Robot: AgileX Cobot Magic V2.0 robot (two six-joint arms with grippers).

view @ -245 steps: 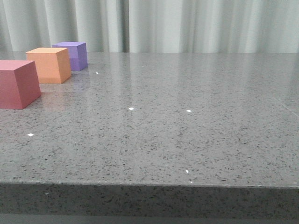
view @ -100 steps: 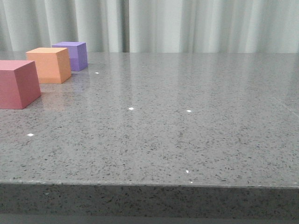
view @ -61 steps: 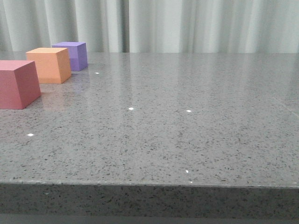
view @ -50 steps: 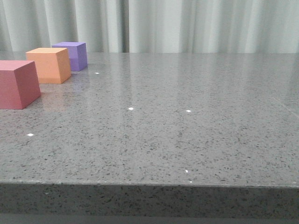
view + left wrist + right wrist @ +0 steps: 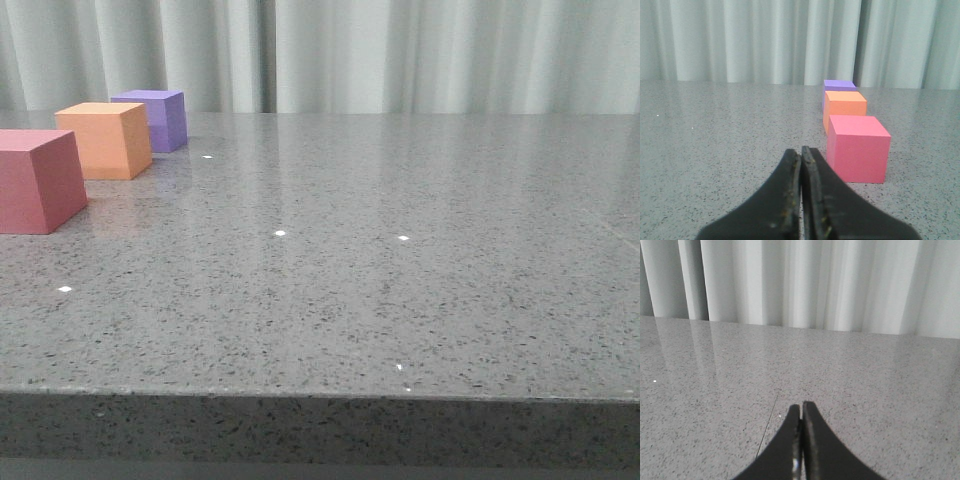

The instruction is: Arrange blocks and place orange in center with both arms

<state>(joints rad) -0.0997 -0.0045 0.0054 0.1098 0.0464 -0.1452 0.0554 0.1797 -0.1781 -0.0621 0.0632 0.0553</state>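
Three cubes stand in a row at the far left of the grey table. The pinkish-red cube [image 5: 38, 180] is nearest, the orange cube [image 5: 104, 140] is in the middle, the purple cube [image 5: 155, 118] is farthest. In the left wrist view the pinkish-red cube [image 5: 857, 148], orange cube [image 5: 844, 106] and purple cube [image 5: 839, 85] line up beyond my left gripper [image 5: 801, 152], which is shut and empty, a little short of the pinkish-red cube. My right gripper [image 5: 801, 408] is shut and empty over bare table. Neither gripper shows in the front view.
The speckled grey table [image 5: 400, 280] has its front edge near the bottom of the front view. Pale curtains [image 5: 400, 50] hang behind it. A thin dark seam line [image 5: 771, 422] runs across the tabletop by my right gripper.
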